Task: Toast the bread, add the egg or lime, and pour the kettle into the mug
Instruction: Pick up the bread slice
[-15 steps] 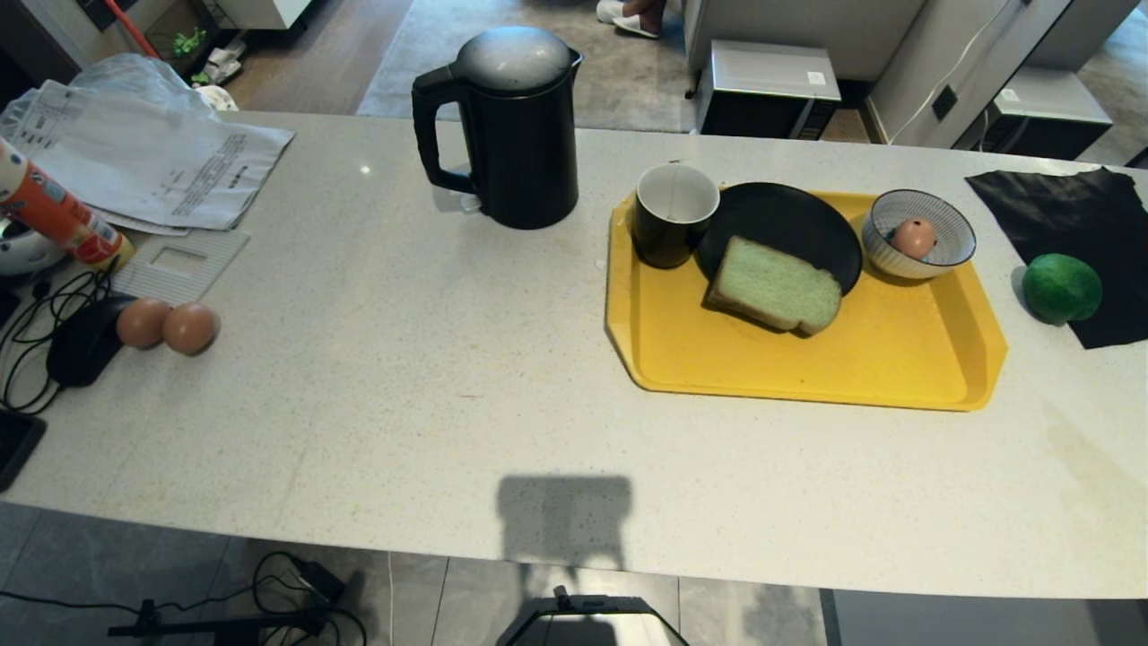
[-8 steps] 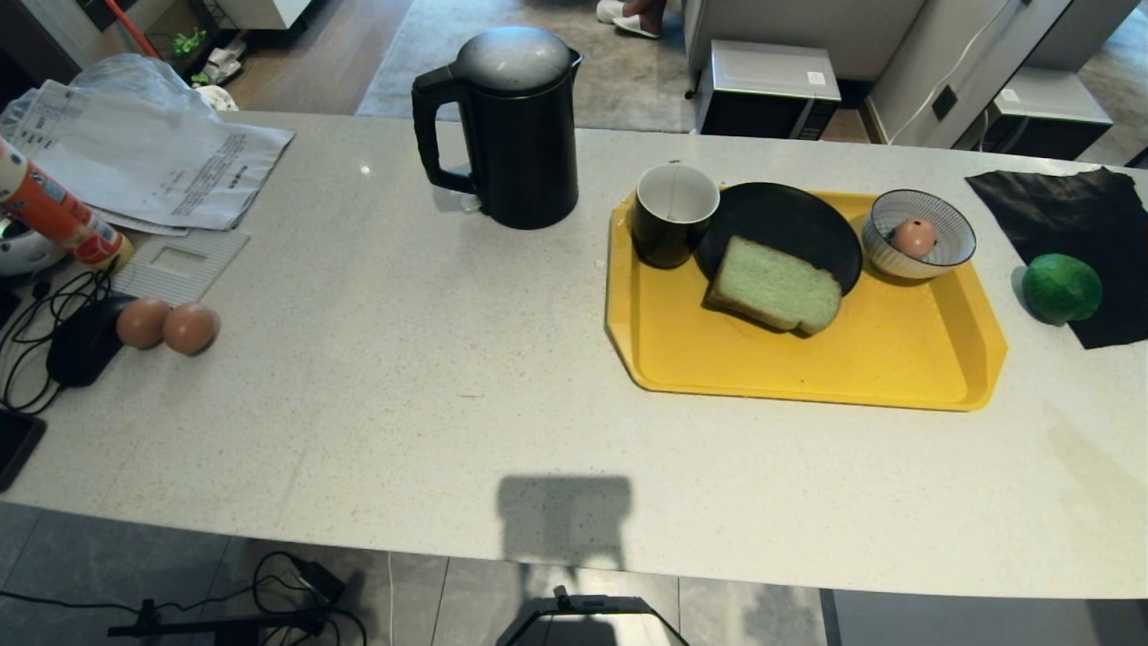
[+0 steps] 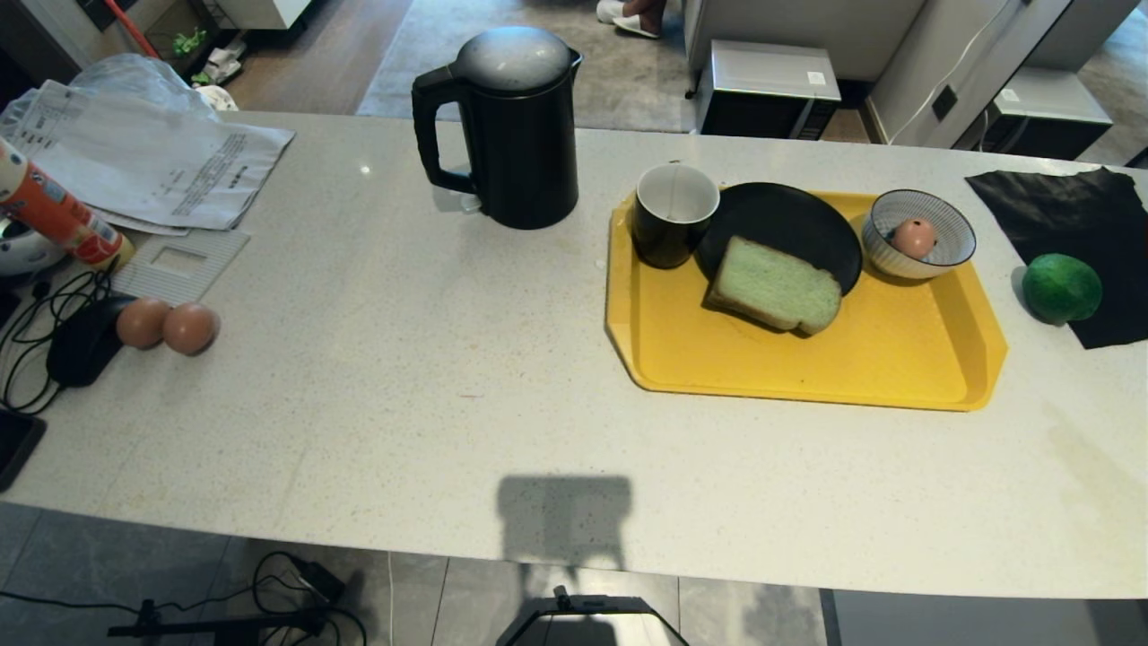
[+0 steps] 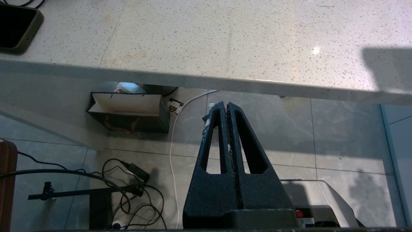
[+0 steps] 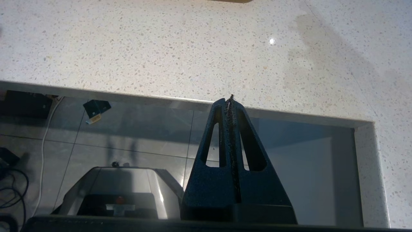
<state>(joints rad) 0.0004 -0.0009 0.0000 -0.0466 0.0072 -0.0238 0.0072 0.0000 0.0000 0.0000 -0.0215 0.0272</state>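
No step has begun. Nearest, the left pincer (image 4: 227, 104) and right pincer (image 5: 230, 100) hang closed and empty just off the desk (image 3: 430, 395) edge. Farther, the bread (image 3: 775, 286) lies half on a black plate on the tray (image 3: 807, 368), the lime (image 3: 1062, 287) right, the mug (image 3: 674, 215) and kettle (image 3: 511, 126) beyond. No toaster seems visible; an arm must first reach the bread.
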